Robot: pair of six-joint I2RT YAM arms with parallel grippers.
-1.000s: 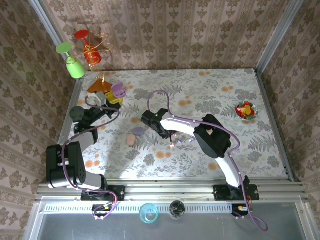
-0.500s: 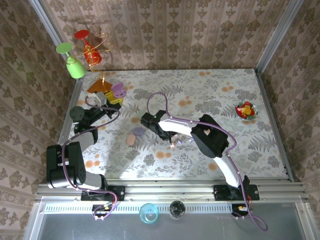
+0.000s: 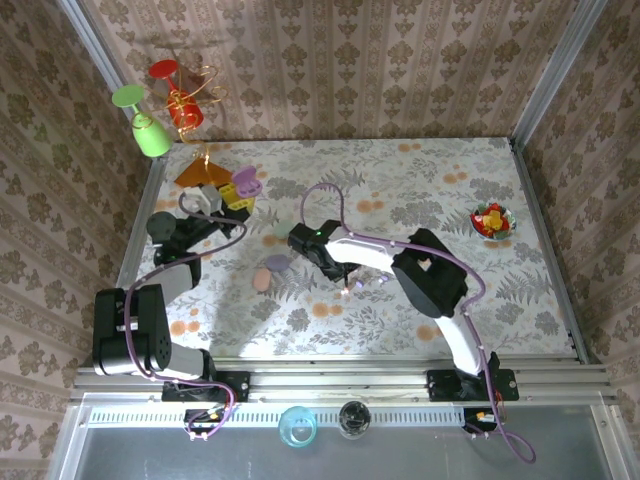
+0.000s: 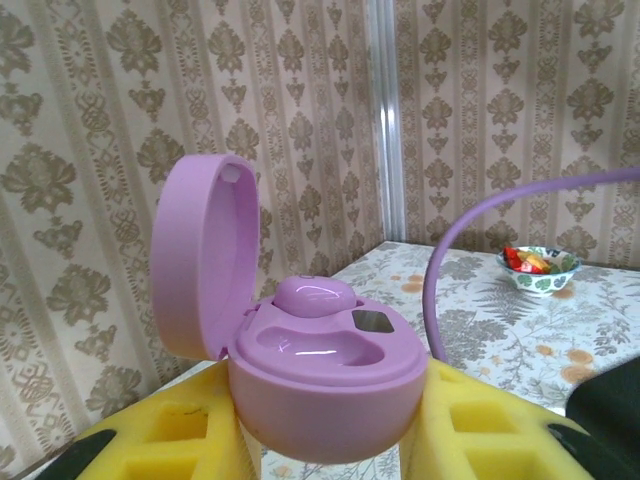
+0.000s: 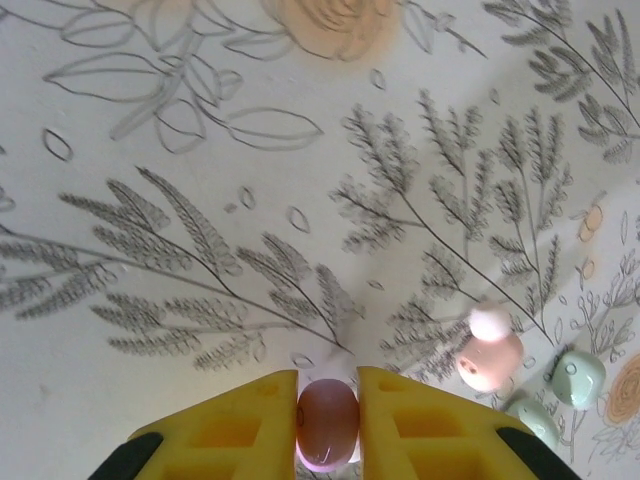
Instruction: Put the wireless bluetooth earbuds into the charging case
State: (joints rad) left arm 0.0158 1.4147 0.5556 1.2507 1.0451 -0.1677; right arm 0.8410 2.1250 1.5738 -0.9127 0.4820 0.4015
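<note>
My left gripper [image 4: 330,410] is shut on the base of a purple charging case [image 4: 325,375], holding it above the table's far left [image 3: 240,184]. The lid stands open. One purple earbud [image 4: 312,297] sits in the far slot, and the near slot is bare. My right gripper [image 5: 327,385] is down at the table's middle [image 3: 346,284], its yellow fingers [image 5: 245,425] shut on a purple earbud [image 5: 327,425]. A pink earbud [image 5: 489,357] and two green earbuds [image 5: 578,377] lie loose on the cloth beside it.
A closed purple case [image 3: 277,263] and a pink case [image 3: 262,279] lie left of the right gripper. A bowl of red and yellow sweets [image 3: 492,220] stands at the far right. Green and red goblets [image 3: 152,130] are at the back left corner.
The right gripper's fingers have closed onto the purple earbud. The left gripper has shifted slightly right with the open case.
</note>
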